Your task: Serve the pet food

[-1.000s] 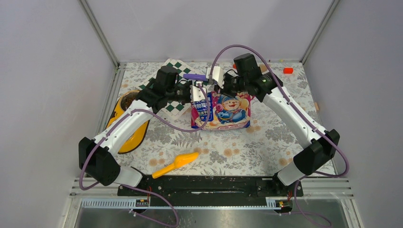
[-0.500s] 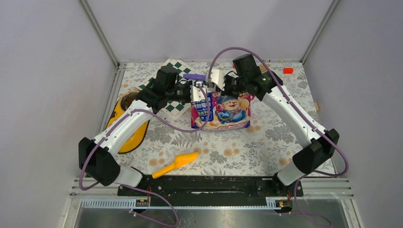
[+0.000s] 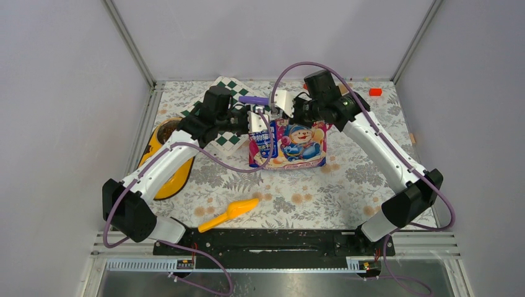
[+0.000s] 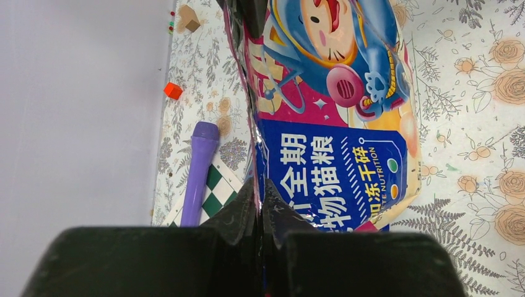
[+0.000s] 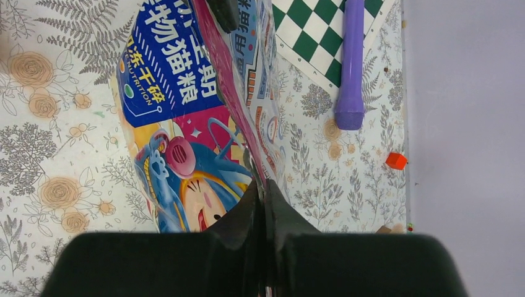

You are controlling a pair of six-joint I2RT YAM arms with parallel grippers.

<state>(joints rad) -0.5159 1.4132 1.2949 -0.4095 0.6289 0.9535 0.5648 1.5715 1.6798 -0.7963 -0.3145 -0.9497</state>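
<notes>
The glossy pink-and-blue pillow bag of pet food stands upright mid-way across the floral counter, its top seam pinched by the left jaws at its 9 o'clock end and by the right jaws further toward 3 o'clock, while the yellow double-bowl feeder at 9 o'clock holds brown kibble.

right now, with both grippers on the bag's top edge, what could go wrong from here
1. The left gripper and right gripper are both shut on the top seam of the glossy pink-and-blue pet food bag; pulling apart could tear it and scatter food.
2. The yellow double-bowl feeder sits left of the bag, so pouring from here would miss.
</notes>
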